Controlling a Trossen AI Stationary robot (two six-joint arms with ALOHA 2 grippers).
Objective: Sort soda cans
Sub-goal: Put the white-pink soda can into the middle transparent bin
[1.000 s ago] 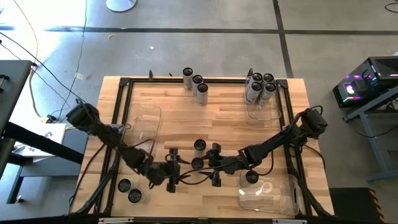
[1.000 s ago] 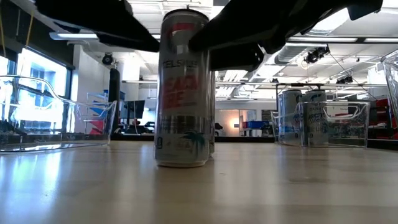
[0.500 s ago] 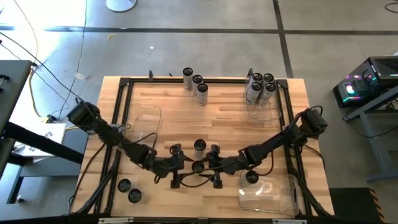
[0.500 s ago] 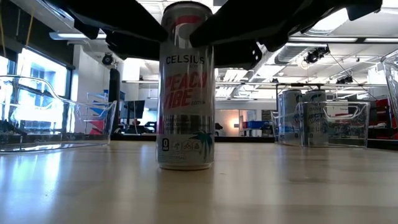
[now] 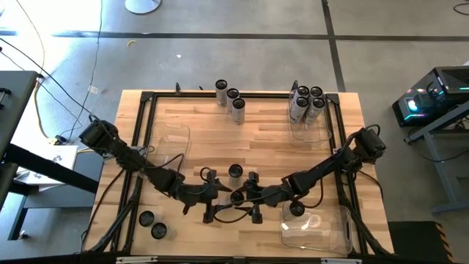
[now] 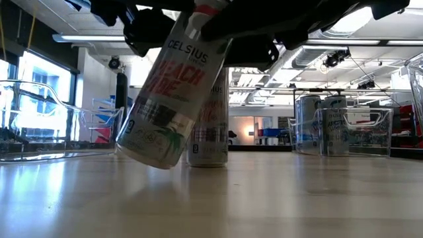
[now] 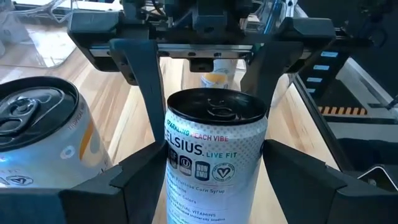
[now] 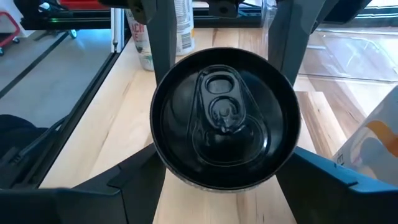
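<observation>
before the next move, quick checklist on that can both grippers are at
1. Can is held: ok. The tilted can leans with one bottom edge off the table, clamped in the right gripper.
2. Can is upright for carrying: not ok, it leans clearly.
3. Left gripper has let go: cannot tell; it sits at the same can.
4. Neighbour is clear: ok. From above, the upright can stands apart from the held one.
5. Drop spot has room: ok. The clear bin by the right arm holds one can, with bare floor left.
</observation>
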